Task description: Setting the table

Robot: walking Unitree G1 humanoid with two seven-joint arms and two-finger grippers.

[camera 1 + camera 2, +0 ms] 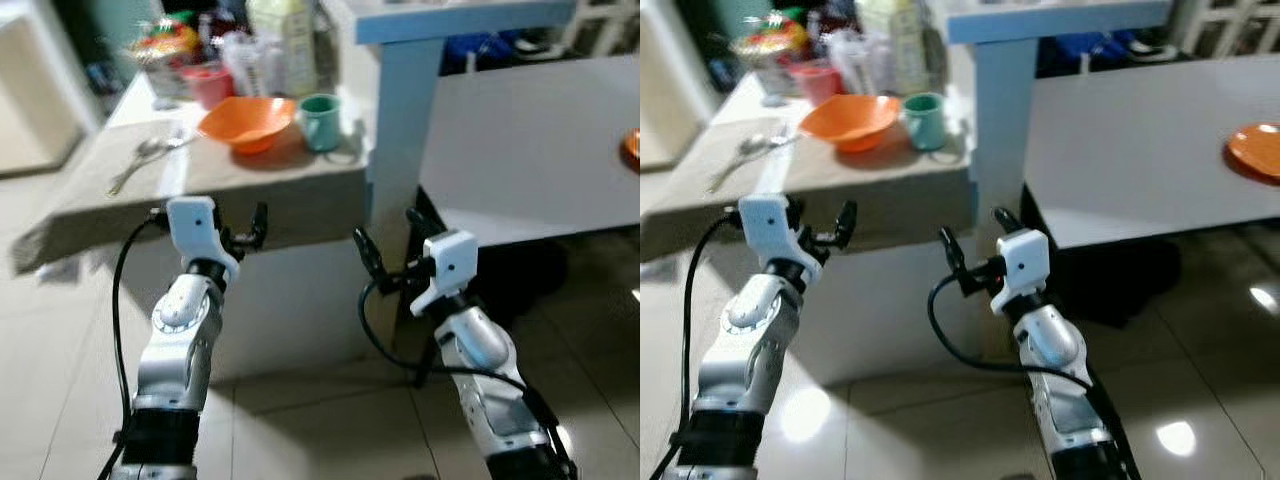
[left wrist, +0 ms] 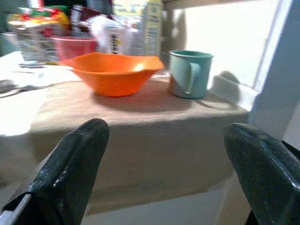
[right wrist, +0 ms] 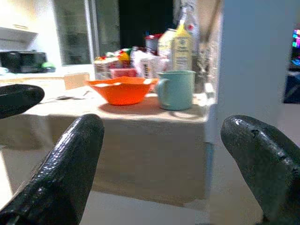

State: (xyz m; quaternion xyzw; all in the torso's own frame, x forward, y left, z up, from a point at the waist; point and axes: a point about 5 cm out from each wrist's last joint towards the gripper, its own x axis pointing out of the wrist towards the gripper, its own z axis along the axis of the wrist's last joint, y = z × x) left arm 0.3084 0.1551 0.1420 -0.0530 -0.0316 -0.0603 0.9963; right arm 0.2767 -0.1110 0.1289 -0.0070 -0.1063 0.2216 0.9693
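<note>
On the counter (image 1: pixel 260 190), the mug (image 1: pixel 321 121) stands just right of the bowl (image 1: pixel 247 122); spoons (image 1: pixel 145 158) lie left of it, bottles (image 1: pixel 283 40) behind. Plate (image 1: pixel 1257 149) on table (image 1: pixel 1140 150), far right.

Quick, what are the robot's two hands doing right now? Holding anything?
Left gripper: jaws open, holding nothing, raised in front of the counter edge.
Right gripper: jaws open, holding nothing, raised near the white post.
</note>
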